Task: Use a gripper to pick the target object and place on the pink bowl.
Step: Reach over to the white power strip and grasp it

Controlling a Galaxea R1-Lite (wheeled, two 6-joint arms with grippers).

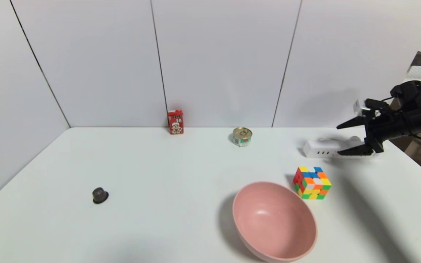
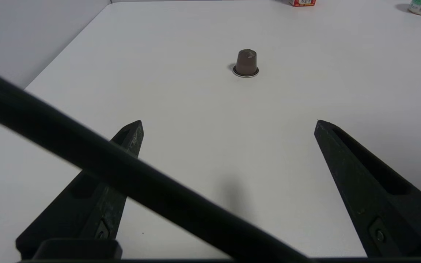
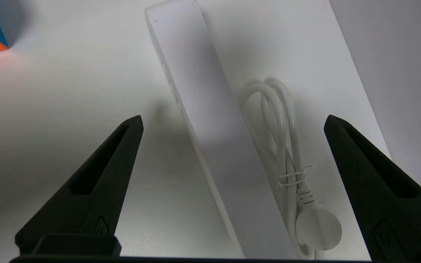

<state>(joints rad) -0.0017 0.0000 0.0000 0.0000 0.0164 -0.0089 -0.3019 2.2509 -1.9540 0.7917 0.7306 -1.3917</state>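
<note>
The target object, a long white power strip, lies flat at the far right of the table, its tied white cord beside it. My right gripper hovers open over the strip's right end. In the right wrist view the strip and cord run between the wide-apart fingers of that gripper, untouched. The pink bowl sits empty near the front edge, right of centre. My left gripper is open above bare table at the front left, out of the head view.
A multicoloured puzzle cube stands between bowl and strip. A red carton and a small can sit by the back wall. A brown capsule rests at front left. The table's right edge is close beyond the strip.
</note>
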